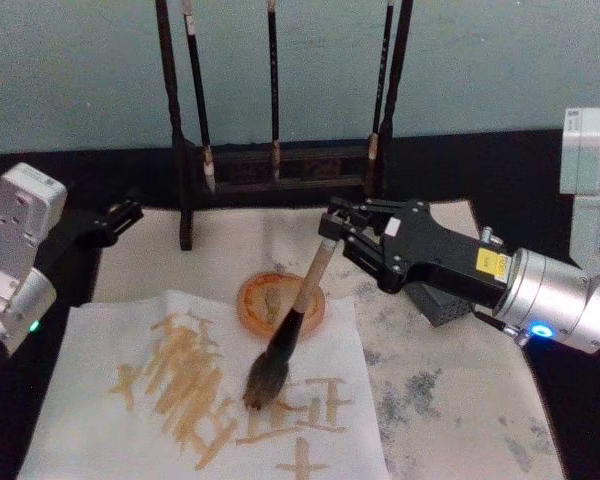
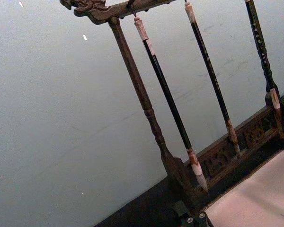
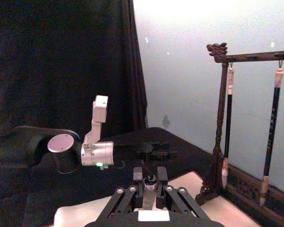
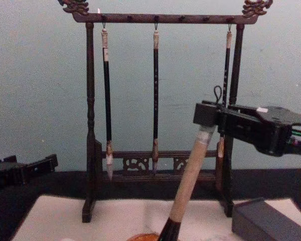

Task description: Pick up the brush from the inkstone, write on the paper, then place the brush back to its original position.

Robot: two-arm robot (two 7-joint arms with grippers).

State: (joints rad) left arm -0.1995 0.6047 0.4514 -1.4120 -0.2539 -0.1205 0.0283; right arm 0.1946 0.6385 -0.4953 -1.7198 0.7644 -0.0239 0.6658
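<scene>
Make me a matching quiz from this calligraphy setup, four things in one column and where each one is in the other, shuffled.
1 brush
2 slim brushes
3 orange dish
4 left gripper

A hanging from the wooden rack
B parked at the left, beside the paper
C tilted in the right gripper, hair tip on the paper
D between the rack and the ochre strokes

Pairs: 1-C, 2-A, 3-D, 4-B

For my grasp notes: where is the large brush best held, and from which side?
Hold the brush near the top of its pale handle, from the robot's right, as the right gripper does, shut on it: straight and thick there, it leans with the hairs down on the paper. The left gripper is parked at left.
</scene>
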